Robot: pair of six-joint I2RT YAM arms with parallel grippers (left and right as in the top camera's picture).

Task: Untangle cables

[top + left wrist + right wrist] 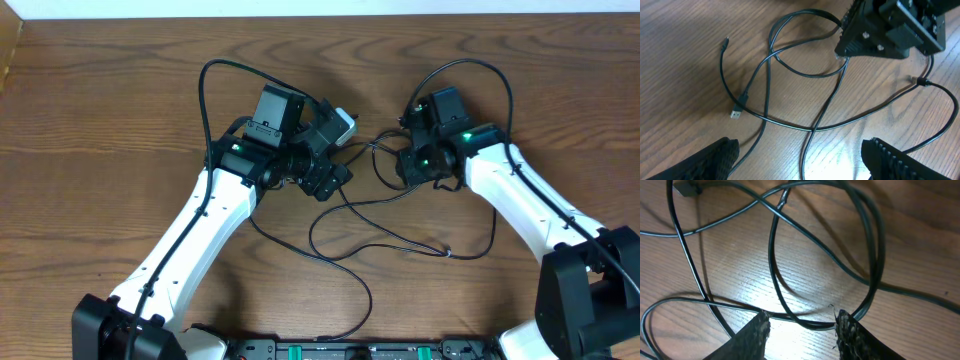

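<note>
Black cables [372, 215] lie looped on wooden table [100, 120], mid-table between both arms. Overhead hides fingertips of both grippers. Left wrist view: left gripper [799, 159] fingers wide apart above crossing strands, gripping nothing; metal-tipped plug [736, 112] visible here only. Right wrist view: right gripper [800, 326] fingers apart, low at table, one cable loop running between the tips, not clamped.

Both arms have glossy white link shells and black joints, each trailed by a thick black lead. Small green lights glow near the wrists. The right end effector [890, 30] is a black block with pale dots, probably screw heads; the left end effector [800, 160] has ribbed black fingers.
</note>
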